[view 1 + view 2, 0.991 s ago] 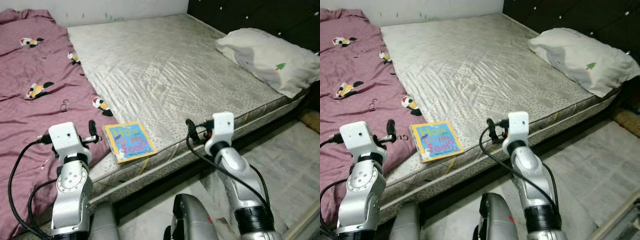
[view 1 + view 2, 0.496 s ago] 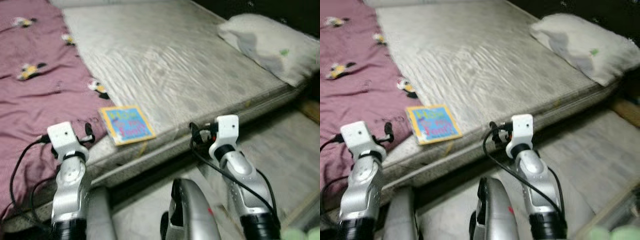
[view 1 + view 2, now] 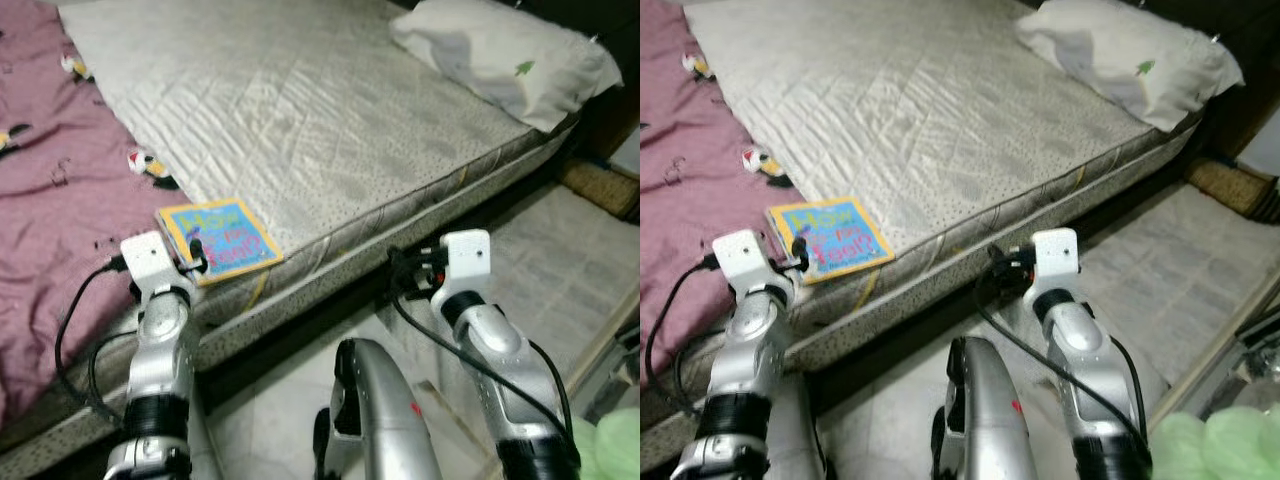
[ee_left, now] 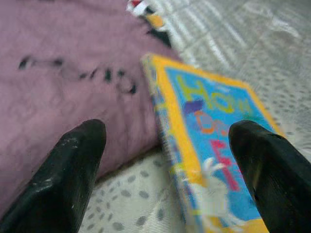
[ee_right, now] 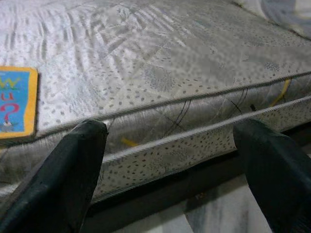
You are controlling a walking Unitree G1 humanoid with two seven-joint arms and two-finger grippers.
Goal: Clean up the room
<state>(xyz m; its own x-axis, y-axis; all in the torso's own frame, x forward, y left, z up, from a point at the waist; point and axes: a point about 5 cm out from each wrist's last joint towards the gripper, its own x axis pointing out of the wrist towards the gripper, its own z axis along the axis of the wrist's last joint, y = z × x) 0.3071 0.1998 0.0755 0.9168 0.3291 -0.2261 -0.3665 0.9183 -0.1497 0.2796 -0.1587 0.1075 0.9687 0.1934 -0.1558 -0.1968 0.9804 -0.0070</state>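
A children's book with a blue cover and yellow border lies flat near the mattress's front edge, beside the purple blanket. My left gripper is open and sits right at the book's near corner. In the left wrist view the book lies between and just beyond the fingers. My right gripper is open and hangs in front of the mattress side, above the level of the bed top, with nothing between its fingers. The book's corner shows at the edge of the right wrist view.
The bare grey mattress carries a white pillow at its far right. A brown mat lies on the tiled floor right of the bed. Something pale green sits at the lower right.
The whole view has shifted as the camera moved. My left gripper has come up to the book's corner from beside it. My right gripper now sits lower, in front of the mattress side.
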